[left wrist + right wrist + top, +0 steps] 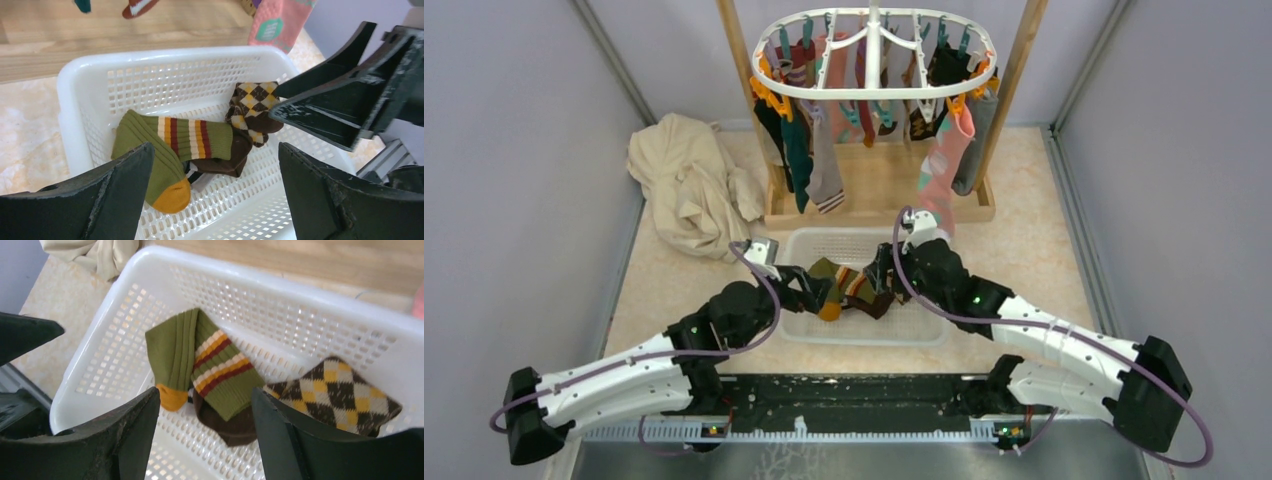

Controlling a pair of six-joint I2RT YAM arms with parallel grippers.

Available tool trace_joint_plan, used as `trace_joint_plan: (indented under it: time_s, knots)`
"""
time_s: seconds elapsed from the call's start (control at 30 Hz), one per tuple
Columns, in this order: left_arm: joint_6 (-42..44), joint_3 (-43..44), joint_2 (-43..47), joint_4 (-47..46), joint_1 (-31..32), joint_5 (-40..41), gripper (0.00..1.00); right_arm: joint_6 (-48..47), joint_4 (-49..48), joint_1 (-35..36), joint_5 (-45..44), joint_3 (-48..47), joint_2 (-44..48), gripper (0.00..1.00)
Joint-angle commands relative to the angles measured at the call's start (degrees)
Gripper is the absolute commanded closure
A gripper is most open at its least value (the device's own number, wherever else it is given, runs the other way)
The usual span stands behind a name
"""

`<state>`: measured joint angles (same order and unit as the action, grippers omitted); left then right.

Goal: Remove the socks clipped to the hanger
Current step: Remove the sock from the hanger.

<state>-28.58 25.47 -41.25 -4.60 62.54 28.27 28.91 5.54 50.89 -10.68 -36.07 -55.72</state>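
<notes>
left gripper (215, 155) and right gripper (205, 395) are being held spread, empty; limp, light pink sock (944, 165) at one o'clock is likely best pinched near its top.

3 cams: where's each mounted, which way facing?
Top external: above, behind bases, facing forward-down at hanger, basket, left arm, right arm.
Left wrist: on left gripper, looking into basket; own fingers low, right gripper at right.
Right wrist: on right gripper, looking into basket; own fingers low, left gripper at left.
Wrist views share the striped sock and argyle sock.
</notes>
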Motion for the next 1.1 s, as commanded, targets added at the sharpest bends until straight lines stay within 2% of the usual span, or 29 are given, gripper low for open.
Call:
trace_joint_plan:
  time_s: [0.0,0.13,0.33,0.57,1.07]
  knots:
    - [-0.01,2.81,4.06,3.93,0.22,0.67,0.01,-8.51,-14.83,0.65,-4.37,-1.56,-3.81,0.32]
    - [-3.49,3.57,6.53,10.84,0.22,1.61,0.01,-15.54,-24.31,0.64,-4.43,-3.62,-11.57,0.3]
    - [-5.85,2.42,9.07,12.86,0.26,-0.15,0.01,-21.19,-39.37,-1.45,1.25,-7.06,-23.19,0.26]
    - [-7.07,0.62,11.23,13.78,0.24,-1.2,0.01,-24.73,-50.31,-2.0,4.64,-11.22,-33.45,0.25]
    - [-7.56,-0.43,12.61,15.06,0.27,-1.63,0.01,-31.98,-60.16,2.03,-10.62,-16.13,-43.43,0.24]
